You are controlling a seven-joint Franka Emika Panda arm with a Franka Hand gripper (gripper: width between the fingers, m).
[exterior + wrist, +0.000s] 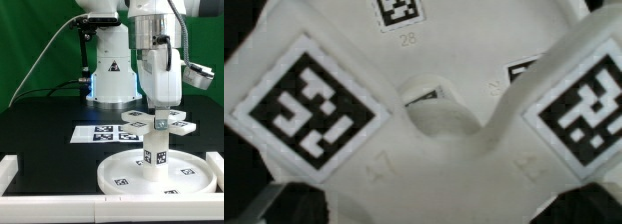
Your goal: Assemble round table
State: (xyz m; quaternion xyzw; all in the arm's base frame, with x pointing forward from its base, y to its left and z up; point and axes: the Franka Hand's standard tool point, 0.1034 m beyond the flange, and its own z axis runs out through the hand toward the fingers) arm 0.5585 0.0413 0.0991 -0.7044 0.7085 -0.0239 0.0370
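The large round disc top [120, 172] lies flat on the black table near the front. The short thick leg [156, 152] stands upright on its middle and carries tags. The cross-shaped foot [178, 124] sits on top of the leg. My gripper [160, 110] reaches straight down onto the foot's middle and is opening to let go of it. In the wrist view the foot [393, 175] fills the picture, with big tags on two arms and a round boss [441, 120] at the centre. The fingertips show at the bottom corners there.
The marker board [92, 133] lies flat behind the disc toward the exterior view's left. The white robot pedestal [112, 75] with a warning triangle stands at the back. White rails [12, 168] border the table's sides and front.
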